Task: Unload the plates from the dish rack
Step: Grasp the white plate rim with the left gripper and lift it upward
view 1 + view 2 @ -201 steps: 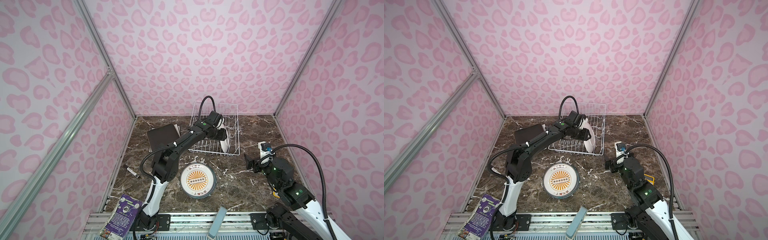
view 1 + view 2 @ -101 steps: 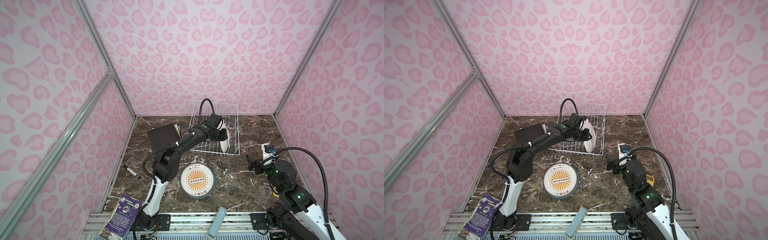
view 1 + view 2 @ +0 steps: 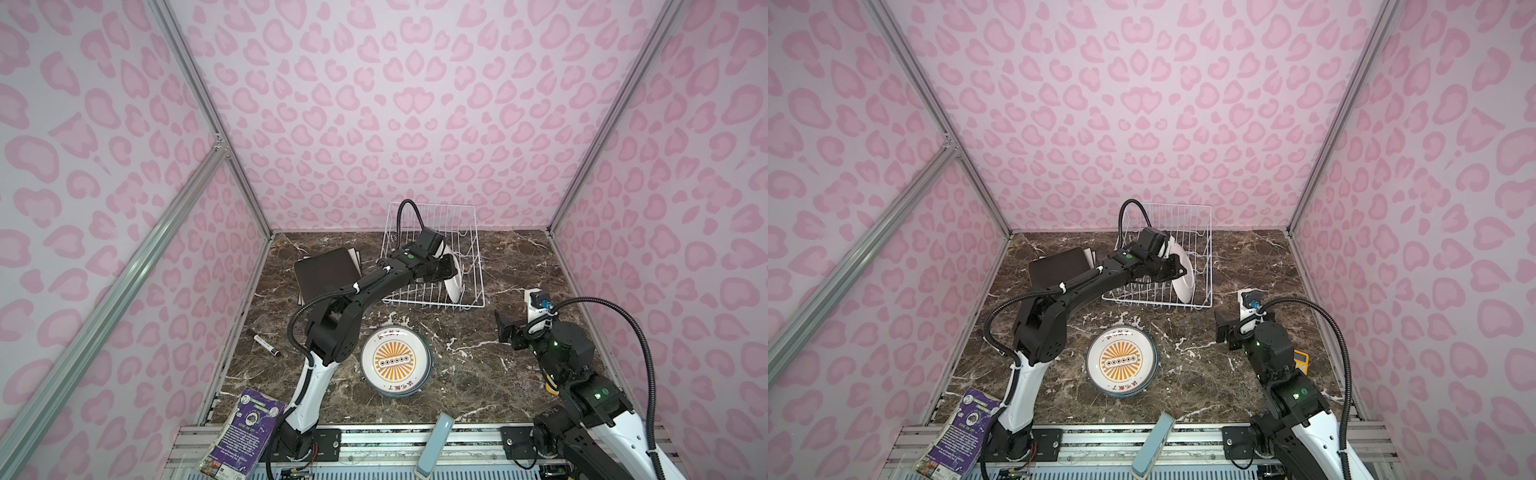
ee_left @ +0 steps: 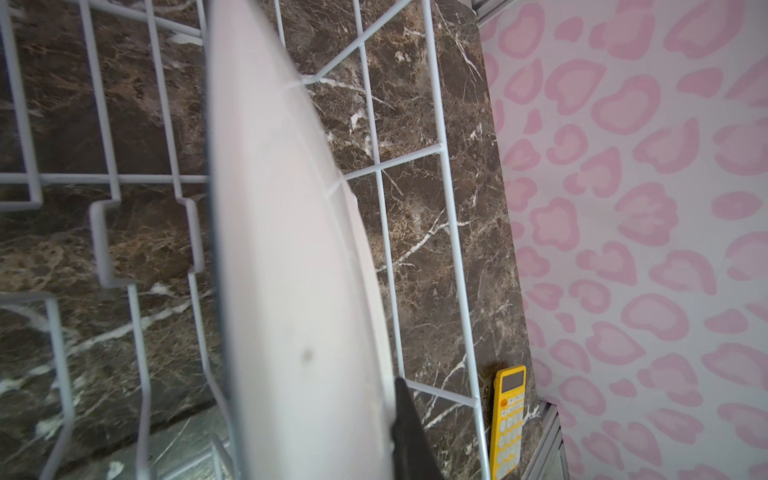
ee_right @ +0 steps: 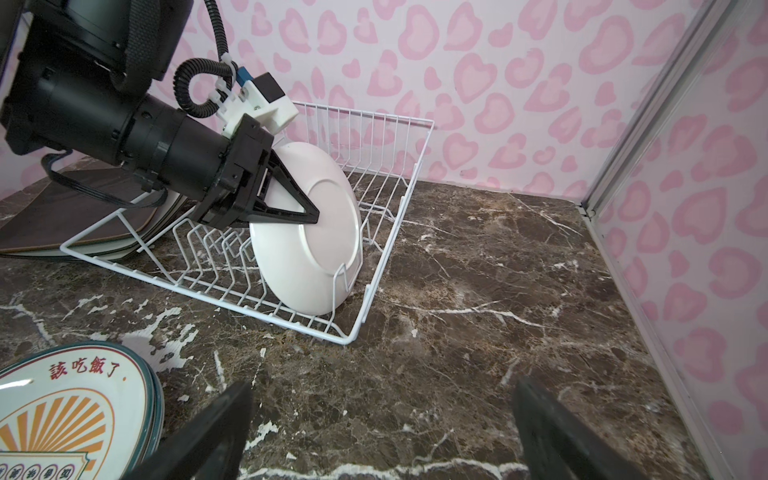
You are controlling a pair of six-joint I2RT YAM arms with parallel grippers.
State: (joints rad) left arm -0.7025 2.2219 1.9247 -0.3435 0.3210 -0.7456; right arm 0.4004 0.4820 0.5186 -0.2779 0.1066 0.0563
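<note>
Where the brown marble table (image 3: 478, 374) ends, pink blotch-print walls (image 3: 395, 104) rise just behind the dish rack (image 5: 365, 139). Left hand (image 5: 311, 216) clamped on a white plate (image 5: 316, 249) standing on edge in the rack. Right hand (image 5: 382, 428) spread wide, empty, near the rack's front corner. Printed plates (image 3: 395, 361) stacked before the rack; square plates (image 3: 328, 274) beside it.

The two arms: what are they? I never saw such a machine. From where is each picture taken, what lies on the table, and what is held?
They are two robot arms, each ending in a claw. Two pictures look down from above; the other two come from a camera on each wrist. On the marble table stand a white wire rack, a stack of round printed plates, square plates with a dark one on top, and a marker. The left claw is shut on a white plate standing in the rack. The right claw is open and empty.
</note>
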